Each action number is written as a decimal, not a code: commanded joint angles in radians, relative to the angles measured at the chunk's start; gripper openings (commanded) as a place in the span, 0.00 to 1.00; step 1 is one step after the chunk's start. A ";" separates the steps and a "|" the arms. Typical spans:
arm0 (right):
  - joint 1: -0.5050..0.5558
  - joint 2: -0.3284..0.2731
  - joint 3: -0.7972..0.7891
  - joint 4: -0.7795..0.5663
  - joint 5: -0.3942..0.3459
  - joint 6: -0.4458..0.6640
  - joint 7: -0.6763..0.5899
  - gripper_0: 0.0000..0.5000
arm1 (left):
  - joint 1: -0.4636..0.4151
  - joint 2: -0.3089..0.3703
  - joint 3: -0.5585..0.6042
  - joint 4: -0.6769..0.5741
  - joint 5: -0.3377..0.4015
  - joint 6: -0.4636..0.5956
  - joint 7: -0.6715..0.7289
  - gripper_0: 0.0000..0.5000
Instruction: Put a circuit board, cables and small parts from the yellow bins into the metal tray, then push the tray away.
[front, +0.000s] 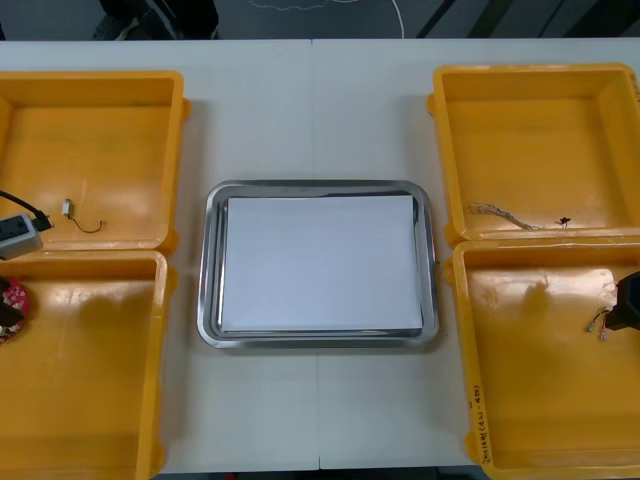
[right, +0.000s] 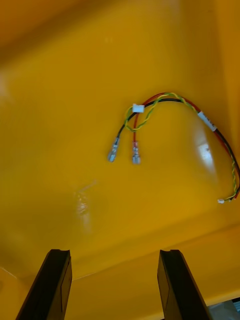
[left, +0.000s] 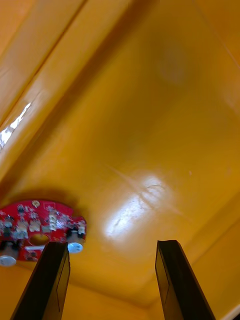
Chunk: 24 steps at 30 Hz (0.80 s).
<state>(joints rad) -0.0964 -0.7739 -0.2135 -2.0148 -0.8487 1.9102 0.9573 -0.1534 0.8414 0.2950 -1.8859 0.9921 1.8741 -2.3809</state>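
Left gripper (left: 112, 247) fingers wide in near-left yellow bin (front: 100, 400), circuit board (left: 37, 230) just beside one finger. Right gripper (right: 115, 255) wide over red and yellow cable (right: 165, 107), near-right yellow bin (front: 540, 400). Front view adds metal tray (front: 212, 260), white inside; bin-rim writing (front: 479, 420) unreadable.

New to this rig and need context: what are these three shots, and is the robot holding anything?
It is a two-armed robot working at a light table. The front view looks steeply down from above the arms: a metal tray, white inside, sits between four yellow bins, two at each side. The other two pictures come from a camera on each wrist. The two black bars rising from their bottom edge are that arm's own fingers.

The right gripper hangs open over a red and yellow cable lying in the near right bin. The left gripper is open beside a round red circuit board in the near left bin. Neither gripper holds anything.
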 joint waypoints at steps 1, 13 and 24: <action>0.023 -0.041 -0.043 0.042 0.028 -0.049 -0.029 1.00 | 0.025 0.071 0.030 0.017 0.011 -0.030 -0.158 1.00; 0.060 -0.039 -0.043 0.077 0.077 -0.172 0.000 1.00 | 0.038 0.091 0.030 0.128 -0.004 -0.135 -0.324 1.00; 0.110 -0.016 -0.041 0.077 0.089 -0.254 -0.002 1.00 | 0.140 0.091 0.033 0.102 -0.016 -0.251 -0.324 1.00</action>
<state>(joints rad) -0.0127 -0.7738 -0.2251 -1.9322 -0.7696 1.6728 0.9575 -0.0717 0.8825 0.2966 -1.7520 0.9889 1.6551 -2.6143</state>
